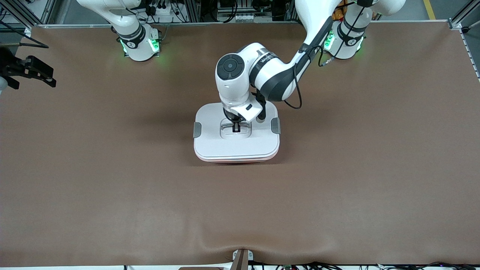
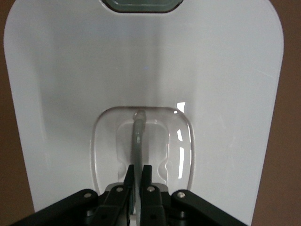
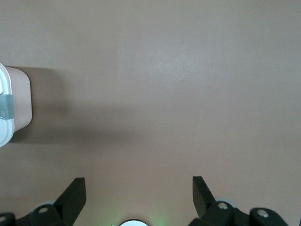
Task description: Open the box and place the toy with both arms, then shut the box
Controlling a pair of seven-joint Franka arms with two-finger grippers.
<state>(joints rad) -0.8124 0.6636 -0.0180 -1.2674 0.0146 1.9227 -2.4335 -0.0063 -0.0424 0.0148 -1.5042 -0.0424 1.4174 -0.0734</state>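
Note:
The box point(image 1: 236, 148) stands mid-table with its white lid point(image 1: 210, 142) on it; a strip of pink shows under the lid's near edge. My left gripper point(image 1: 236, 127) is down in the lid's recess, shut on the grey handle point(image 2: 138, 136); the left wrist view shows the fingers point(image 2: 146, 175) pinching it. My right gripper point(image 1: 28, 77) is open and empty over bare table at the right arm's end; its wrist view shows the fingers point(image 3: 75, 193) wide apart and the box's end point(image 3: 21, 99) with a grey clip point(image 3: 5, 106). The toy is out of view.
Grey clips sit at both ends of the lid point(image 1: 197, 129) point(image 1: 275, 125). The brown table mat point(image 1: 356, 168) spreads all around the box. Both arm bases point(image 1: 140, 45) point(image 1: 345, 41) stand along the table edge farthest from the front camera.

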